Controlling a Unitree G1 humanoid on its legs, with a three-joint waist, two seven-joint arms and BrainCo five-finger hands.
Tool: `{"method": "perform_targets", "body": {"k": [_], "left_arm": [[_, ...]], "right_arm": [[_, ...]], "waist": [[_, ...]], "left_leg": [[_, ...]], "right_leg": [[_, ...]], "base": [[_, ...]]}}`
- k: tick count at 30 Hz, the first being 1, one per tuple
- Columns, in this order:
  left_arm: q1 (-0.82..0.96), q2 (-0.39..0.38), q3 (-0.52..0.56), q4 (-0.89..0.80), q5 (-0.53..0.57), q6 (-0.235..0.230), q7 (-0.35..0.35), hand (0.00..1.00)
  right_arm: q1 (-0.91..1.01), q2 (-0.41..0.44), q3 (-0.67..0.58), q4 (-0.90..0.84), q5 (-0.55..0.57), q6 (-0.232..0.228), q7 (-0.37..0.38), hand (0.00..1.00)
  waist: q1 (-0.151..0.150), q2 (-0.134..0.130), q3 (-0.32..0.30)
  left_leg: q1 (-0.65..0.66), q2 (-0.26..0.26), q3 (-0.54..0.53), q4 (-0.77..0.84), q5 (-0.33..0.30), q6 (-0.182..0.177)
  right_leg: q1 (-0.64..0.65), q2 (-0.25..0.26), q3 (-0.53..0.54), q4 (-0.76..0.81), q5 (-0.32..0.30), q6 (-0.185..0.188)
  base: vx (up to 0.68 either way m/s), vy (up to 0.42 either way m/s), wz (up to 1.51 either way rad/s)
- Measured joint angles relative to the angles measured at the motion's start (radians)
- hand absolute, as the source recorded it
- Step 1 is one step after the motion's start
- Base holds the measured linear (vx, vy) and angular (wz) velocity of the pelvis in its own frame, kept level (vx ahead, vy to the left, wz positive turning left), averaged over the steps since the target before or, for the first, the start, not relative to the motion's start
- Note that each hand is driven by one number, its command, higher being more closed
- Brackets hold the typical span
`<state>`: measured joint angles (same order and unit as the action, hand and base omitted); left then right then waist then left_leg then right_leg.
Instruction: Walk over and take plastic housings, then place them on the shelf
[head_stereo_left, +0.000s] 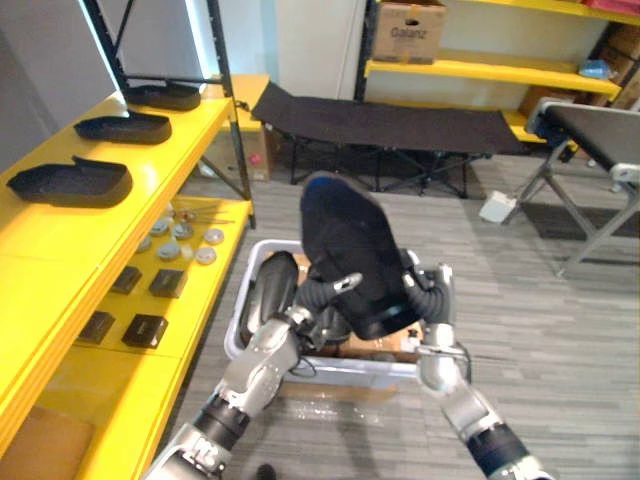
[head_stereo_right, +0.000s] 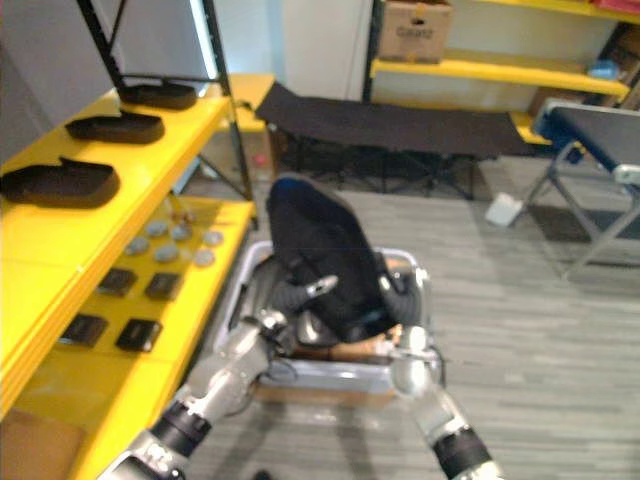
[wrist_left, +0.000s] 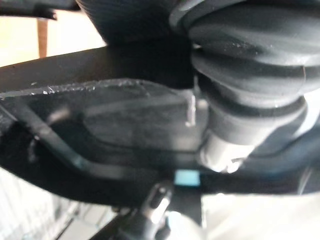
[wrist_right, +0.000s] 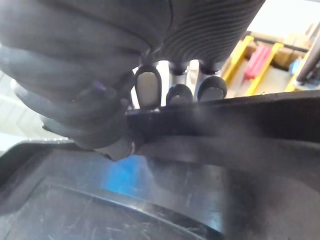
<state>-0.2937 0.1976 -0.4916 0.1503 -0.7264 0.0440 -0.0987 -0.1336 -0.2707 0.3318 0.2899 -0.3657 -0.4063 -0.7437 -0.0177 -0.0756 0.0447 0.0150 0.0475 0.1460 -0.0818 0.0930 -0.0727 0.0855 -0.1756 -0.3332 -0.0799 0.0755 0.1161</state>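
holding a black plastic housing (head_stereo_left: 350, 255) in its right hand, the robot stands over a pale bin (head_stereo_left: 330, 371) on the floor, and the housing is up clear of the bin's rim. the left hand (head_stereo_left: 322, 297) is spread open at the housing's near end from the robot's left, with one silver digit laid across the dark face; its wrist view shows another under the rim, so it reads as an open hand around it. the right hand (head_stereo_left: 430, 295) takes the opposite side, and in its own wrist view its dark-tipped fingers (wrist_right: 148, 87) are hooked over the housing's edge.

the housing's long axis runs away from the robot, with the far end raised and leaning a little to the left. the yellow top shelf (head_stereo_left: 185, 150) lies off to the robot's left, well apart from the load, so the left hand is the nearer one. three shelved housings (head_stereo_left: 70, 182) already sit there in a row, each with its length across the shelf. bare yellow shows on the near side of the closest one.

in judgement, the coming move turns on swinging the load leftward and turning its axis to match that row. another dark piece (head_stereo_left: 275, 285) sits in the bin just below the left hand.
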Motion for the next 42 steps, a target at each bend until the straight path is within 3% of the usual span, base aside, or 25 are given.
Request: {"method": "perform_targets", "body": {"k": [3,4,9,18,31,32,37,42], "left_arm": [[0.0,0.029,-0.037,0.0,0.014,0.002,-0.014,0.0],[0.004,0.035,-0.047,0.0,0.028,0.007,-0.022,1.0],[0.02,0.035,-0.073,0.01,0.036,0.011,-0.021,1.0],[0.027,0.061,-0.073,0.032,0.078,-0.03,0.022,1.0],[0.065,0.058,-0.073,0.032,0.026,-0.127,0.119,1.0],[0.071,0.054,-0.069,0.032,0.024,-0.145,0.128,1.0],[0.109,0.012,-0.038,0.025,0.032,-0.152,0.137,1.0],[0.143,-0.014,0.0,-0.031,0.16,-0.143,0.165,1.0]], "right_arm": [[0.0,-0.004,0.0,0.0,0.0,0.0,0.0,1.0],[0.0,-0.008,0.001,0.0,0.0,0.0,0.001,1.0],[-0.006,-0.018,0.009,0.0,-0.001,0.0,0.004,1.0],[-0.009,-0.025,0.051,0.0,-0.001,-0.007,0.004,1.0],[-0.035,-0.006,0.077,0.0,-0.007,-0.006,0.004,1.0],[-0.039,0.0,0.079,0.0,-0.006,-0.006,0.003,0.0],[-0.044,0.026,0.068,0.0,0.001,-0.005,0.003,0.0],[-0.04,0.043,0.062,0.0,0.047,-0.015,0.008,0.0]], "waist": [[0.0,0.002,0.0],[0.0,0.003,0.0],[-0.001,0.007,-0.001],[-0.001,0.028,-0.012],[0.001,0.028,-0.012],[0.002,0.028,-0.012],[0.003,0.028,-0.012],[0.002,0.028,-0.012]], "left_leg": [[0.0,0.0,0.001,0.0,0.0,0.0],[0.0,0.0,0.001,0.0,0.0,0.0],[0.0,0.0,0.002,0.0,0.0,0.0],[-0.001,-0.001,0.002,0.0,0.0,0.0],[0.0,-0.001,-0.001,0.0,0.0,0.0],[0.0,-0.001,-0.001,0.0,0.0,0.0],[0.001,-0.001,-0.003,0.0,0.0,0.0],[0.001,0.0,-0.002,0.0,0.0,0.0]], "right_leg": [[-0.001,0.0,0.0,0.0,0.0,0.0],[-0.001,0.0,0.001,0.0,0.0,0.0],[-0.002,0.0,0.002,0.0,0.0,0.0],[-0.003,0.002,0.002,0.0,0.001,0.001],[0.001,0.001,-0.001,0.0,0.001,0.001],[0.002,0.001,-0.001,0.0,0.001,0.001],[0.003,0.0,-0.004,0.0,0.001,0.001],[0.003,0.0,-0.003,0.0,0.001,0.0]], "base": [[0.0,0.0,0.0],[0.0,0.0,0.0],[0.0,0.0,0.0],[0.0,0.0,0.0],[0.0,0.0,0.0],[0.0,0.0,0.0],[0.0,0.0,0.0],[0.0,0.0,0.0]]}}
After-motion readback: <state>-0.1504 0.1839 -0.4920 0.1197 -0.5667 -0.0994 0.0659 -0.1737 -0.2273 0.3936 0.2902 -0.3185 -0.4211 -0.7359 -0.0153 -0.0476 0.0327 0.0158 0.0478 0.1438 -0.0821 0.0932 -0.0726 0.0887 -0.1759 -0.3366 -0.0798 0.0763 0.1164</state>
